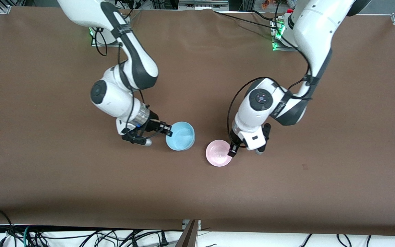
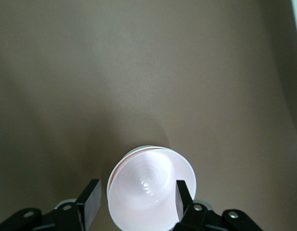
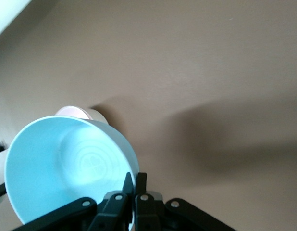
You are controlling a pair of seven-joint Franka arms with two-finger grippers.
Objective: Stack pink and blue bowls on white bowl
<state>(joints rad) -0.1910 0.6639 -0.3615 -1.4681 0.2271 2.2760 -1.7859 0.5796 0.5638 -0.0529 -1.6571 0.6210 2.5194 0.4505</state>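
Observation:
My right gripper [image 1: 166, 130] is shut on the rim of the light blue bowl [image 1: 181, 136] and holds it tilted. In the right wrist view the fingers [image 3: 134, 185] pinch the blue bowl's wall [image 3: 67, 168]. The pale pink bowl [image 1: 218, 153] sits upright in the white bowl beside it, toward the left arm's end. My left gripper [image 1: 233, 151] is open at the pink bowl's rim. In the left wrist view the pink bowl [image 2: 151, 190] lies between the spread fingers [image 2: 137, 199]. A second pale rim [image 2: 118, 166] shows just under its edge.
The brown table [image 1: 321, 171] is bare around the bowls. Cables hang along the table edge nearest the front camera [image 1: 81, 236]. The pink bowl also shows in the right wrist view [image 3: 74, 112], past the blue bowl.

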